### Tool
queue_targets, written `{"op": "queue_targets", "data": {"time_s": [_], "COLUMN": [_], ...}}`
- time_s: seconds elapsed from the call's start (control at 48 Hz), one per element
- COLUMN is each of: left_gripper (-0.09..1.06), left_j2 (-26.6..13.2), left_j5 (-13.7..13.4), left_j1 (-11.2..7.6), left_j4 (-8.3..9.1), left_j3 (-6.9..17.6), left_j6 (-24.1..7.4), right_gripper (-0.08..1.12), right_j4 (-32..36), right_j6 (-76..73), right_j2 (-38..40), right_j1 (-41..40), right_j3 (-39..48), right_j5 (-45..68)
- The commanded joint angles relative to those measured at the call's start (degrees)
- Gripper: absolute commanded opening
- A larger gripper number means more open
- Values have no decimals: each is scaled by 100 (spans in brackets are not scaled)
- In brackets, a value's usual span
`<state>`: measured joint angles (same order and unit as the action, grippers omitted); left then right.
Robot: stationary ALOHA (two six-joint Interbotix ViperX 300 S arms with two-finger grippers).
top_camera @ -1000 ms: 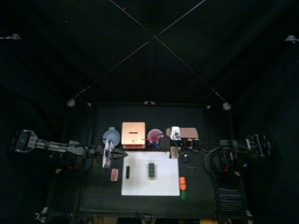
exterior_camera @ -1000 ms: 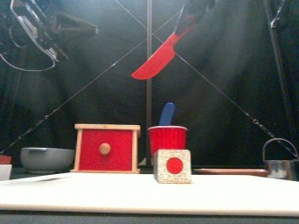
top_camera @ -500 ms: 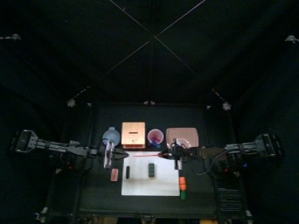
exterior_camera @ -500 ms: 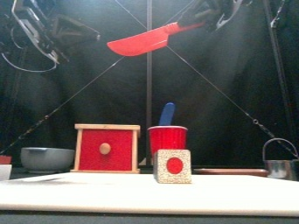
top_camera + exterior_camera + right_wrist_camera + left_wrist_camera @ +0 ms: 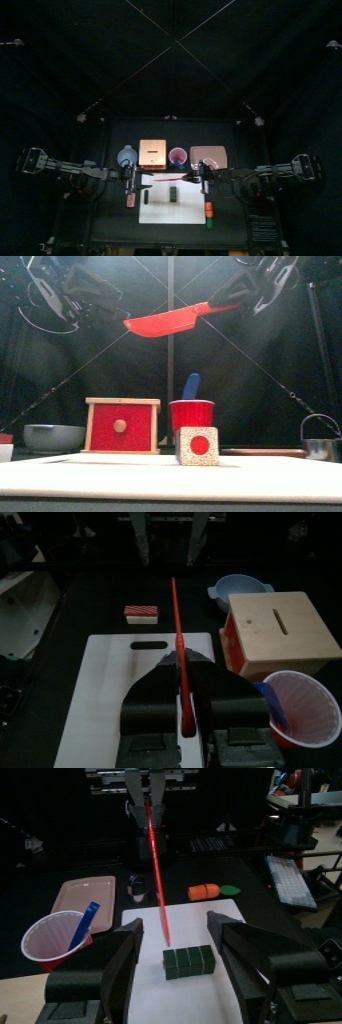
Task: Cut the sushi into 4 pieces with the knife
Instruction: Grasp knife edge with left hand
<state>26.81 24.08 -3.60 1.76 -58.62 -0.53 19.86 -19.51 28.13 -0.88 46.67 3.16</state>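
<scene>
- Counted: one sushi roll [image 5: 189, 960], two toy knives (one red [image 5: 167, 321], one blue [image 5: 191, 386]), one red cup [image 5: 191, 414], one wooden box [image 5: 123, 426] with a red drawer front, one blue-grey bowl [image 5: 54, 436], one pink tray [image 5: 209, 155], one metal pail [image 5: 318, 446].
- Lying near the middle of the white cutting board [image 5: 194, 993]: the roll, a short row of dark green blocks joined together, with a white speckled end face and a round red centre toward the front; number of blocks unclear.
- Clamped by its handle in the right gripper [image 5: 182, 672], raised above the board, blade toward the left arm: the red knife.
- Spread wide and empty above the board: the left gripper [image 5: 175, 926].
- Standing in the cup: the blue knife.
- Beside the board: an orange-and-green toy [image 5: 210, 210] on the right, a red-and-white toy [image 5: 131, 199] on the left.
</scene>
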Motion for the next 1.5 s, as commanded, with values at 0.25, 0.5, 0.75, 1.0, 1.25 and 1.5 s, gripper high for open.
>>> {"op": "queue_targets", "data": {"time_s": [0.25, 0.5, 0.75, 1.0, 1.25, 1.5], "left_gripper": [88, 86, 70, 57, 57, 57], "left_j2": [-431, -624, -677, -677, -677, -668], "left_j5": [35, 79, 105, 272, 281, 413], "left_j1": [237, 343, 404, 404, 360, 352], "left_j4": [-281, -299, -237, -88, -18, 79], "left_j3": [369, 492, 483, 492, 501, 492], "left_j6": [0, -9, -18, -9, -9, -9], "right_gripper": [13, 13, 13, 13, 13, 13], "right_j4": [-9, 0, 9, -9, -9, -9], "right_j6": [0, 0, 18, 18, 18, 9], "right_j2": [53, 44, 44, 44, 44, 44], "right_j1": [-97, -97, -97, -114, -114, -132], "right_j3": [-35, -18, -18, 26, 44, 88], "right_j5": [439, 466, 501, 501, 501, 501]}}
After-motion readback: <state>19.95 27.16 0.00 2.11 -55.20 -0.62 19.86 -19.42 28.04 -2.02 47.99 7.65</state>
